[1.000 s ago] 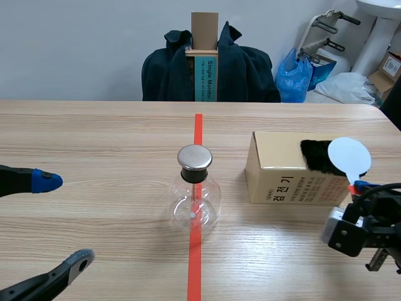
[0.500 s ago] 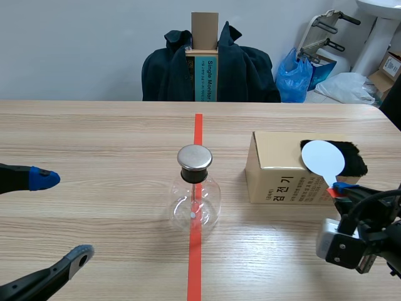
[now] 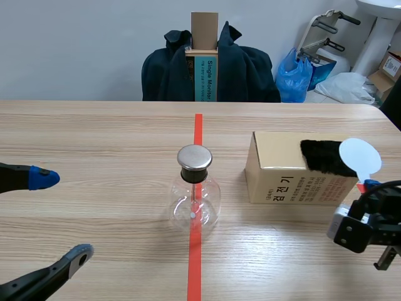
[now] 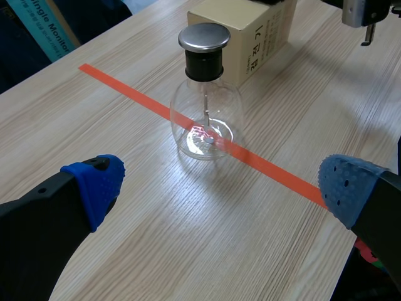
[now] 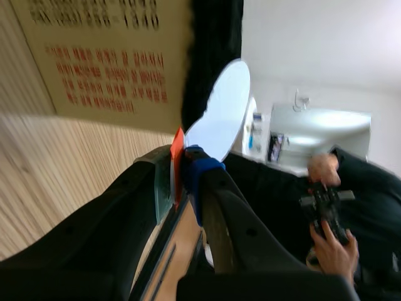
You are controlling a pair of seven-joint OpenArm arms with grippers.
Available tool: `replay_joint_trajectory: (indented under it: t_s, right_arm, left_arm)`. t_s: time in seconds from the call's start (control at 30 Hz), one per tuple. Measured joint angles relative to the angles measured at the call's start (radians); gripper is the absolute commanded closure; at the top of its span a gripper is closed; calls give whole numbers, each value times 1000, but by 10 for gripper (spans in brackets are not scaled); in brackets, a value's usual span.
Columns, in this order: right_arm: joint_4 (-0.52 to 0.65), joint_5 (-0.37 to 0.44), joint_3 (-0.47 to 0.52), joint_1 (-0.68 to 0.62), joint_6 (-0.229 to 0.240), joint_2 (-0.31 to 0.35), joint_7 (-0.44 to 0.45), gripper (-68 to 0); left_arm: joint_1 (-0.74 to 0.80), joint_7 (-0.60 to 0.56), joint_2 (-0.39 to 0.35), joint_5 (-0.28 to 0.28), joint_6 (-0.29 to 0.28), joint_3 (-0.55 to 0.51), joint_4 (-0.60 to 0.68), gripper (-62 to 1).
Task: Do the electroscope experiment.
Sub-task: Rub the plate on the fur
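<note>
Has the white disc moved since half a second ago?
Yes. The white disc in the right claw went right along the black fur, to the end of the cardboard box.

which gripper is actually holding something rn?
The right gripper: it is shut on the red handle of the white disc. The left gripper is open and empty, facing the glass flask.

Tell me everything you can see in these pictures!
table: one, light wood, under everything.
glass flask: one, clear with silver cap, on the tape line.
cardboard box: one, tan, beside the flask.
fur pad: one, black, on the box.
disc paddle: one, white, against the fur.
jacket: one, dark, behind the table.
plastic bag: one, blue, behind the table.
left gripper: one, black, open, facing the flask.
right gripper: one, black, shut on the disc paddle.
</note>
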Motion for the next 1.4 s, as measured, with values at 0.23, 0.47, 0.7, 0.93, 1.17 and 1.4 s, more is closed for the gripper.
replay_joint_trajectory:
  t_s: [0.23,0.47,0.7,0.93,1.17,1.4]
  right_arm:
    - [0,-1,-26,3,-6,-9,-15,-8]
    - [0,2,-24,3,2,13,100,-8]
    - [1,0,-24,3,-5,17,31,-8]
    - [56,53,-18,-1,10,19,48,-9]
    - [182,123,40,-34,14,19,48,-8]
    - [317,227,83,-78,14,19,49,-8]
  left_arm:
    - [-2,0,0,0,0,0,0,-623]
    - [-2,1,0,0,0,0,0,-623]
    - [-2,1,0,0,0,0,0,-623]
    - [-2,2,0,0,0,0,0,-623]
    - [-2,5,0,0,0,0,0,-623]
    - [-2,9,24,0,0,0,0,-623]
